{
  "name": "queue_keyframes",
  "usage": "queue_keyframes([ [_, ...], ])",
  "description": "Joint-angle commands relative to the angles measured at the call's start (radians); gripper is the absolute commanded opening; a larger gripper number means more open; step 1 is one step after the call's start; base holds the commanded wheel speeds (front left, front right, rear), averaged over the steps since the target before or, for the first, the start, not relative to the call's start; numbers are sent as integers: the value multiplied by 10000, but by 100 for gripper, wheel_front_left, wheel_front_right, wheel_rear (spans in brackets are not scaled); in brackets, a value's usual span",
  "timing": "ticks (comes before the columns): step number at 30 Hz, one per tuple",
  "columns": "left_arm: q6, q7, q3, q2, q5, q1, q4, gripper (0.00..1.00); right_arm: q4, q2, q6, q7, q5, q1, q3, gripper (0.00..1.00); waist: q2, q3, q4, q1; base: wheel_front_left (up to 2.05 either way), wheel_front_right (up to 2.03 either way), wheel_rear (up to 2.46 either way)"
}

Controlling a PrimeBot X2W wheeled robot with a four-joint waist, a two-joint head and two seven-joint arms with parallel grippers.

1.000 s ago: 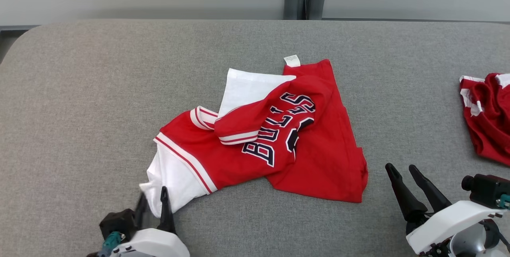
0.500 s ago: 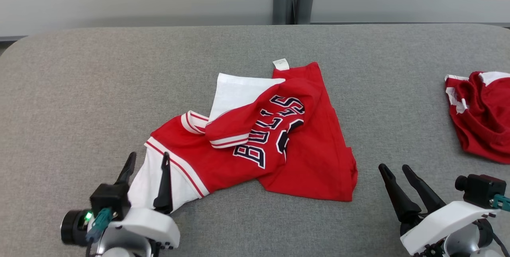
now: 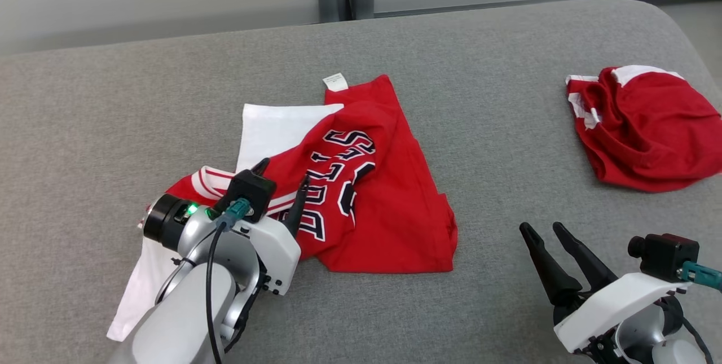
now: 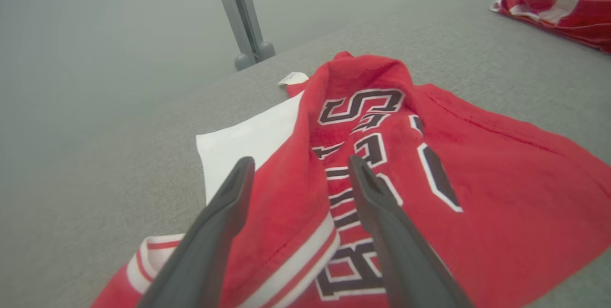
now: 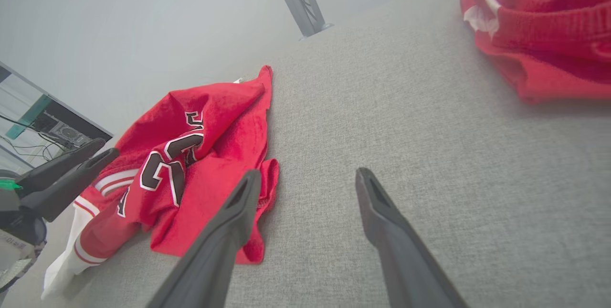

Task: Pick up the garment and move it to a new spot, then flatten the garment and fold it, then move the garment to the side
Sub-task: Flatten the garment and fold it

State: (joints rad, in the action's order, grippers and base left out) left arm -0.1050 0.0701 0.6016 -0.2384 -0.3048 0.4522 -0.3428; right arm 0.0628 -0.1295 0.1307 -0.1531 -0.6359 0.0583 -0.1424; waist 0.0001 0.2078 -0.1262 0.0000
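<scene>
So the left gripper (image 3: 282, 180) had dropped the white corner of the red Bulls jersey (image 3: 389, 194) a second earlier and swung forward over it. Its fingers were spread wide, holding nothing, with the striped trim fold sitting between them; I couldn't tell if they touched the cloth. That white corner lay behind the gripper, beside its forearm, on the grey tabletop (image 3: 507, 70). The head camera had panned too, so most of the shift wasn't the jersey moving. The right gripper (image 3: 542, 231) waited off to the jersey's right, equally wide open and empty, with a second red garment (image 3: 643, 127) well beyond it. My guess was the relocating was done and the flattening was about to start, since the jersey was all bunched up.
</scene>
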Motion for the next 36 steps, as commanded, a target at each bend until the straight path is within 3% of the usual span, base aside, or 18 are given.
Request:
queue_keyframes([
  [1, 39, 50, -48, -57, 49, 338, -487, 100, 41, -84, 1, 91, -49, 119, -6, 100, -1, 121, -295, 0, 0, 0, 0],
  [4, 36, -24, -66, -51, 71, 619, -1159, 96, 76, -106, 1, 154, -83, 115, -43, 100, -1, 163, -454, 0, 0, 0, 0],
  [5, 72, -71, -86, -23, 21, 685, -1363, 36, 90, -120, 1, 186, -99, 102, -40, 100, -1, 170, -479, 0, 0, 0, 0],
  [6, 94, -129, -107, -25, -16, 764, -1545, 9, 94, -126, 1, 196, -112, 92, -46, 100, -1, 176, -503, 0, 0, 0, 0],
  [7, 94, -129, -107, -25, -16, 764, -1545, 9, 94, -126, 1, 196, -112, 92, -46, 100, -1, 176, -503, 0, 0, 0, 0],
  [8, 81, -188, -137, -46, -23, 849, -1732, 0, 99, -136, 1, 219, -121, 78, -54, 100, -1, 182, -518, 0, 0, 0, 0],
  [13, 37, -532, -446, -178, -198, 1269, -2444, 0, 126, -140, 1, 267, -105, 92, -53, 100, -1, 206, -468, 0, 0, 0, 0],
  [18, -146, -922, -1170, -670, -531, 1822, -2815, 0, 101, -156, 1, 185, -75, 211, -169, 100, -1, 261, -318, 0, 0, 0, 0],
  [25, 105, -873, -2230, -1500, -1406, 2423, -3395, 0, 76, -175, 1, 135, -84, 380, -366, 100, -1, 462, -292, 0, 0, 0, 0],
  [32, -212, -918, -2903, -2178, -1769, 2633, -3967, 0, 145, -248, 1, 195, -150, 572, -570, 100, -1, 612, -432, 0, 0, 0, 0],
  [36, -341, -847, -3046, -2275, -1916, 2492, -4268, 0, 214, -263, 1, 250, -187, 600, -638, 100, -1, 661, -450, 0, 0, 0, 0],
])
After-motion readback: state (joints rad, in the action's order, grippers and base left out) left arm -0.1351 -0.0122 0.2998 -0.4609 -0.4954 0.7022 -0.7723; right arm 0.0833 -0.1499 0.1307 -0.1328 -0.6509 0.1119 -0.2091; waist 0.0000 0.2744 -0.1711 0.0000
